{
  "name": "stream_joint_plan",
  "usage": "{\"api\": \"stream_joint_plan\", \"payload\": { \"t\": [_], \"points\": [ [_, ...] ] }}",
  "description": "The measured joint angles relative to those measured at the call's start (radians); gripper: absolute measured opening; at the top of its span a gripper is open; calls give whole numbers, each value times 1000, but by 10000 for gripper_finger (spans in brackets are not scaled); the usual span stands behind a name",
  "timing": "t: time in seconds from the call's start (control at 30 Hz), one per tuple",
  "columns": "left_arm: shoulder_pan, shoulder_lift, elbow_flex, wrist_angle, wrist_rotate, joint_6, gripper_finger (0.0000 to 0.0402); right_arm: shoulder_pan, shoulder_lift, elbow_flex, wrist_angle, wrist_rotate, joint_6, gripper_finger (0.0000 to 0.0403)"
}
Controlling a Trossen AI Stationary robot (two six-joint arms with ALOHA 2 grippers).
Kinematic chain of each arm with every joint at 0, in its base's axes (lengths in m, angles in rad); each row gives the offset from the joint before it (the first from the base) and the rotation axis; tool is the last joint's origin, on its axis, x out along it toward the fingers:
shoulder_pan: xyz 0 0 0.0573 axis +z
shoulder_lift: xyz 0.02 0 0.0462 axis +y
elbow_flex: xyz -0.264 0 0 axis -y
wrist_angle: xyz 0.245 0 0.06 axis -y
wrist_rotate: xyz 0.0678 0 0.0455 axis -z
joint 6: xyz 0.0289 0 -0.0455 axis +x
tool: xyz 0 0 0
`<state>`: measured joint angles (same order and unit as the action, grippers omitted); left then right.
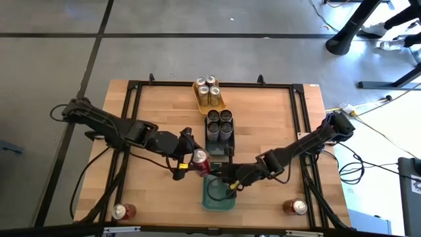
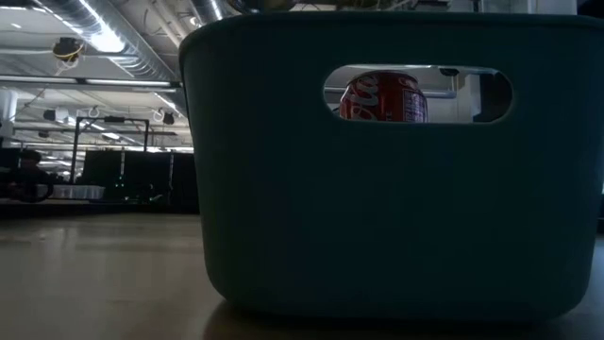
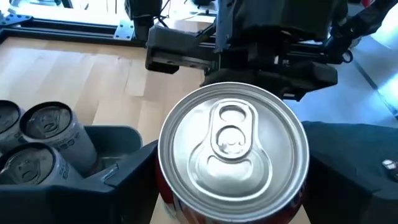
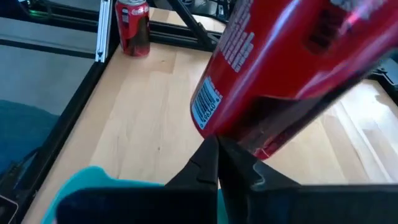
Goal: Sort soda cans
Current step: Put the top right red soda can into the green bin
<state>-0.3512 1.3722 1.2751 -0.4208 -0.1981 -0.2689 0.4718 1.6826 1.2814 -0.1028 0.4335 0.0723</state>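
Left gripper [image 1: 187, 160] grips the red can [image 1: 199, 158] just beside the teal tray [image 1: 212, 198] rim, your right gripper [image 1: 227, 176] clenched empty close alongside, so lowering now risks clipping it or the rim.

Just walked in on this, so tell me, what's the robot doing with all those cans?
It is sorting soda cans by colour. The left gripper holds a red can beside the teal tray. The right gripper is shut and empty, next to that can. Gold cans fill the yellow tray, dark cans another. Two red cans wait at the table's near corners.
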Motion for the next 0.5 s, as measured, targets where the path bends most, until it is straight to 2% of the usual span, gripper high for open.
{"api": "stream_joint_plan", "payload": {
  "t": [0.13, 0.33, 0.5],
  "points": [
    [5, 22, 2, 12, 0, 4, 299, 0, 1, -1, -1, 0, -22, 2],
    [-2, 27, -19, 11, -22, -10, 299, 51, -81, 2, -134, 27, 21, 1],
    [-11, 55, -83, 48, -40, -31, 299, 123, -141, 2, -259, 100, 76, 1]
  ]
}}
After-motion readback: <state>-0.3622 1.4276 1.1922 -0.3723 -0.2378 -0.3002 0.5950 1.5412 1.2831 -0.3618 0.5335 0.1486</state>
